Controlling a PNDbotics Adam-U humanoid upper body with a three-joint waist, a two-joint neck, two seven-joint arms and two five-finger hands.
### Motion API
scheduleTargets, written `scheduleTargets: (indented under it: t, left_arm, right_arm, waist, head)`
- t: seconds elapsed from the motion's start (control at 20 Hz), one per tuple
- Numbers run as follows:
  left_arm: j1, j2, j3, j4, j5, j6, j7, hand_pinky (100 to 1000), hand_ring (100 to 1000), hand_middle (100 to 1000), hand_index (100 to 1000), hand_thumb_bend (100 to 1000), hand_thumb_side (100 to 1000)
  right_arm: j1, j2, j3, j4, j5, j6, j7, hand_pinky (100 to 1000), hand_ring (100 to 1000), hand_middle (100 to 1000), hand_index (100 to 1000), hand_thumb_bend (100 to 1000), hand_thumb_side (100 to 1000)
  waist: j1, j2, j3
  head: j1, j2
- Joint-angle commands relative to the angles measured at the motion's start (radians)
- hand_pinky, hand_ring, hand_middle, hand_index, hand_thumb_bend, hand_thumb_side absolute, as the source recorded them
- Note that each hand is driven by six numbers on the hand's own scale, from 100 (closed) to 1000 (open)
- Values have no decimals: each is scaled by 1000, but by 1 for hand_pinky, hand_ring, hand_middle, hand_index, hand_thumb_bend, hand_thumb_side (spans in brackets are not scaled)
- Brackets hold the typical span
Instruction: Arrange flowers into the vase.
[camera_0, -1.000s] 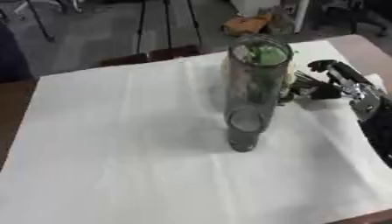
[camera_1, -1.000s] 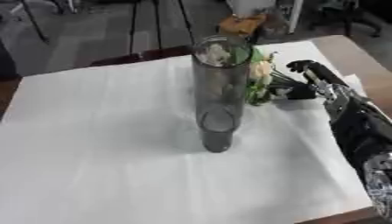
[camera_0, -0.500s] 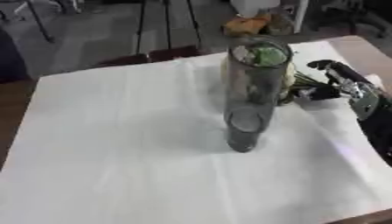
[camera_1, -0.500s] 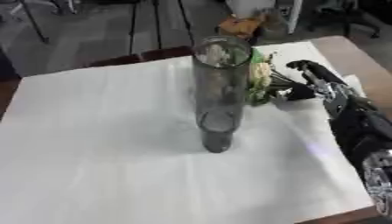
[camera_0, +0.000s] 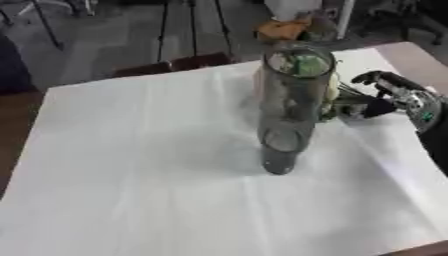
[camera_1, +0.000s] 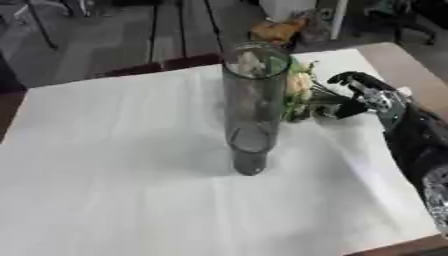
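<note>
— What are you seeing around the work?
— You're looking at a white cloth (camera_0: 131, 165) covering the table (camera_0: 411, 50); an orange-brown object (camera_1: 276, 30) is sitting beyond its far edge.

text: none legible | labels: none | brands: none | numbers: none | signs: none

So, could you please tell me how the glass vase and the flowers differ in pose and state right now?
The glass vase stands upright and free in the middle of the white tablecloth, while the flowers lie low beside it on its right. The vase is dark and see-through; the flowers are pale with green leaves. Nothing holds the vase, whereas the right robot hand curls round the flower stems. Both sit over the same cloth.
</note>
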Motion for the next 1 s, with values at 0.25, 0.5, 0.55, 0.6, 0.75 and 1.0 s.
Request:
scheduleTargets:
  t: [0.25,0.5,0.55,0.6,0.75,1.0]
  left_arm:
    - [-3,20,4,-14,-1,-1,-2,709,668,651,835,518,968]
    - [-3,19,3,-14,-1,-1,-2,709,668,650,835,519,968]
    - [-4,19,3,-14,-1,-1,-2,709,668,650,836,519,968]
    - [-4,19,3,-14,-1,-2,-2,709,668,650,836,519,968]
    - [-3,19,3,-14,-1,-2,-1,709,668,650,836,519,968]
    - [-3,18,4,-14,-2,-3,0,709,667,649,835,520,968]
  right_arm:
    - [30,11,20,49,72,24,35,875,890,853,882,494,331]
    - [24,17,45,27,145,35,24,797,830,808,856,490,327]
    - [22,18,52,18,159,38,20,774,811,792,846,490,328]
    - [20,19,57,10,175,42,16,738,784,769,830,491,334]
    - [16,24,54,-7,219,48,6,738,784,769,830,491,334]
    - [8,33,46,-43,294,49,-2,592,621,615,721,484,320]
  waist:
    - [2,-13,-1]
    - [0,-13,-4]
    - [-1,-14,-4]
    - [-2,-14,-4]
    - [-2,-14,-5]
    - [-7,-16,-8]
  head:
    - [-7,-5]
    - [-11,-3]
    - [-11,-3]
    - [-12,-2]
    - [-12,-2]
    - [-14,-1]
